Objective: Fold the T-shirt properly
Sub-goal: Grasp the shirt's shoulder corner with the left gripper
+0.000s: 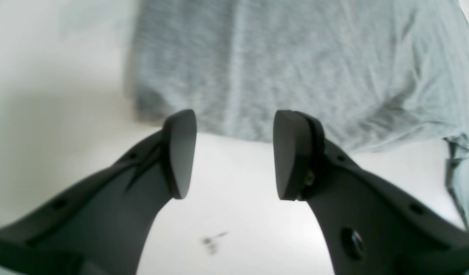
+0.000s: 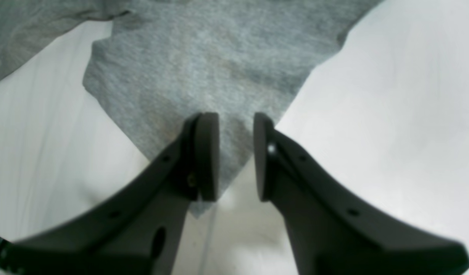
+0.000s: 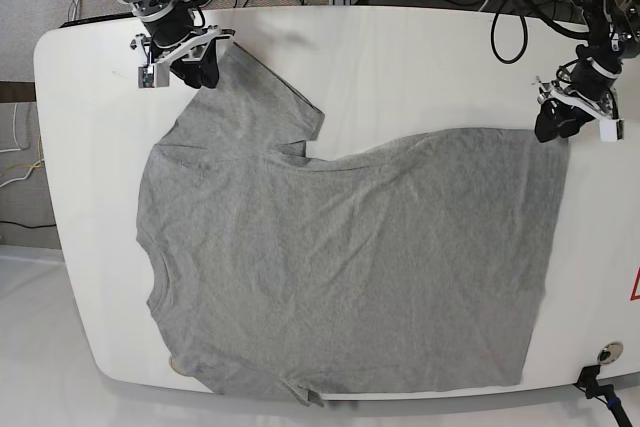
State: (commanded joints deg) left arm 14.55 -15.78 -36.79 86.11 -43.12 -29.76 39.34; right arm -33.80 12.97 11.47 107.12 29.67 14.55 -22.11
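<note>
Gray T-shirt [image 3: 340, 257] is lying flat on the white counter [image 3: 420, 67]. Right end effector [image 2: 236, 156] is straddling the far sleeve tip, narrowly parted; left end effector [image 1: 234, 160] is gaping wide, hovering by the hem corner. Pinch both low, I'd say.

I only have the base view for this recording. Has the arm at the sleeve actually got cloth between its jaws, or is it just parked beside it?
Observer: The right gripper has its jaws apart, with the sleeve tip lying in the gap, not pinched.
Operator: And the arm at the hem corner?
Observer: The left gripper is open wider; the T-shirt edge lies just beyond its tips, bare table between them.
Operator: Anything on the table there?
Observer: A small dark smudge beneath that gripper.
</note>
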